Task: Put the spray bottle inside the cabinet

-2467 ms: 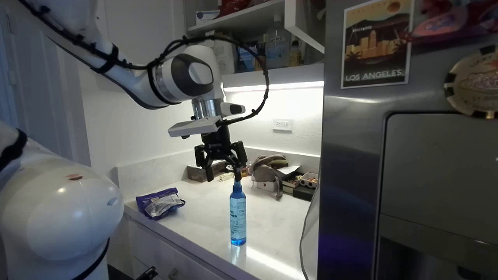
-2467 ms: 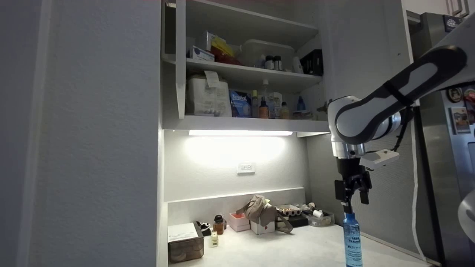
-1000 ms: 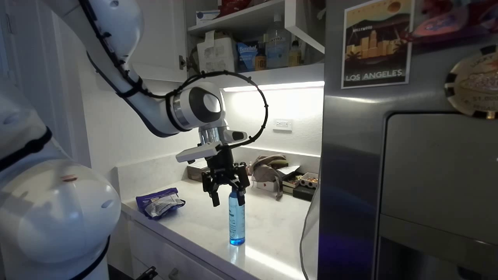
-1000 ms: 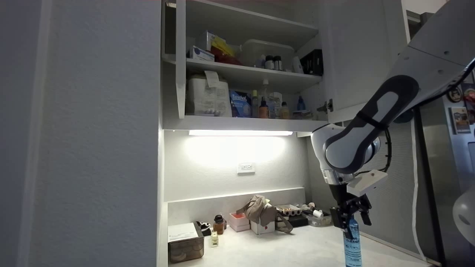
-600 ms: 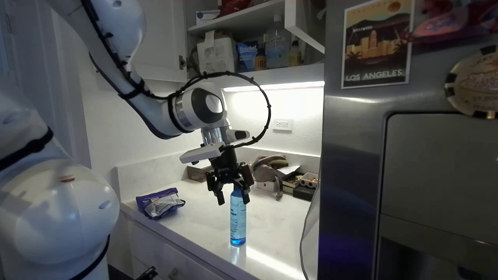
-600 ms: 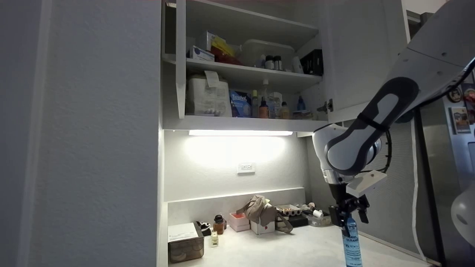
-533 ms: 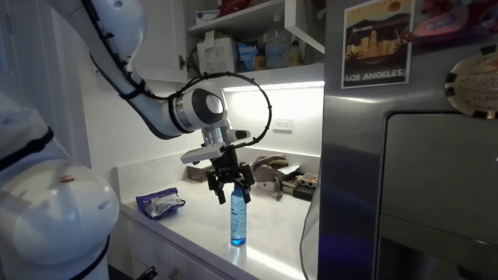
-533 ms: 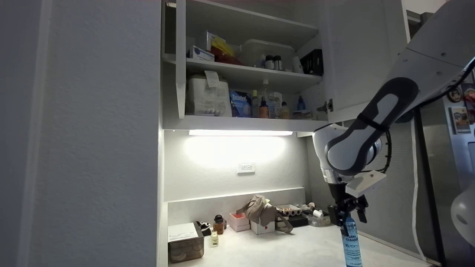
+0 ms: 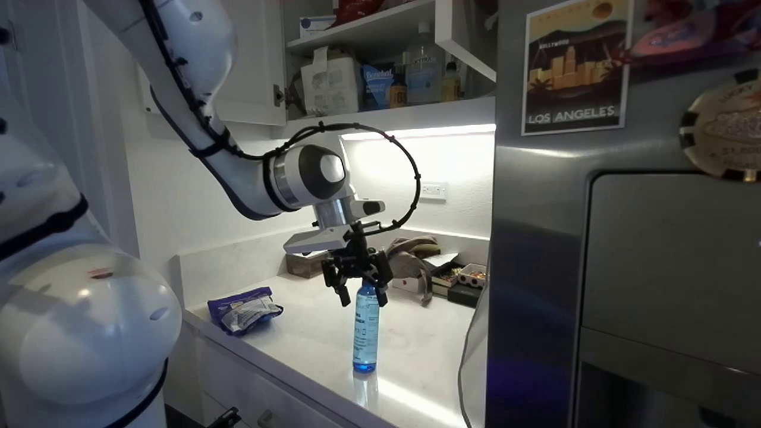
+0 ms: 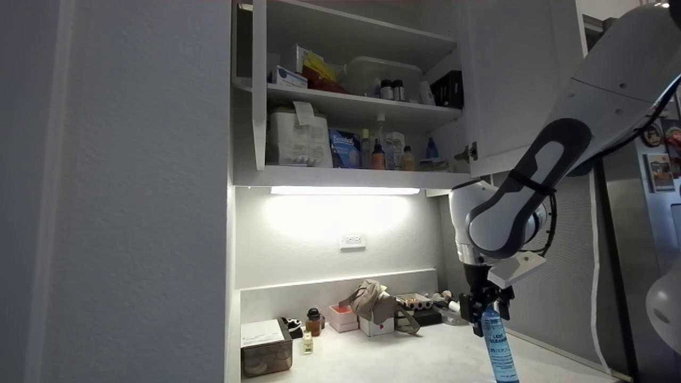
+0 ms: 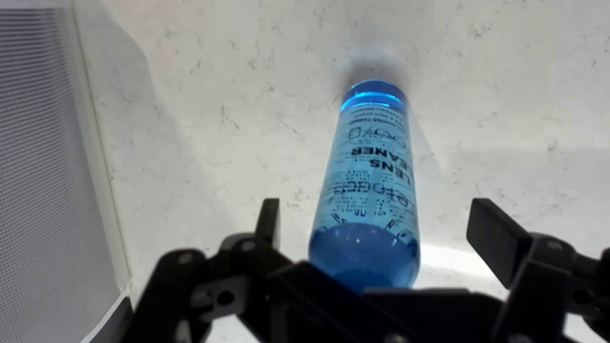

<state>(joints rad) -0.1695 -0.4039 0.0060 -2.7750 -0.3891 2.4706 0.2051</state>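
Wrist view: slightly tilted spray bottle [image 11: 368,181] reaching up between, but apart from, wide-spread fingers [image 11: 495,238] of the empty gripper [image 11: 376,221].

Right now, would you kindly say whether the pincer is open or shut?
The pincer is open: in the wrist view, counter shows between each fingertip and the spray bottle.

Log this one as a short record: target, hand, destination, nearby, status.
target: slim translucent blue spray bottle, tilted, at the white speckled counter; full base contact unclear
hand: black two-fingered hand, open, jaws either side of the bottle, gaps showing in the wrist view
destination: white wall-mounted cabinet, open, above the counter
nearby: crinkled purple-and-white packet on the counter
status: bottle not in the cabinet yet; no grip visible
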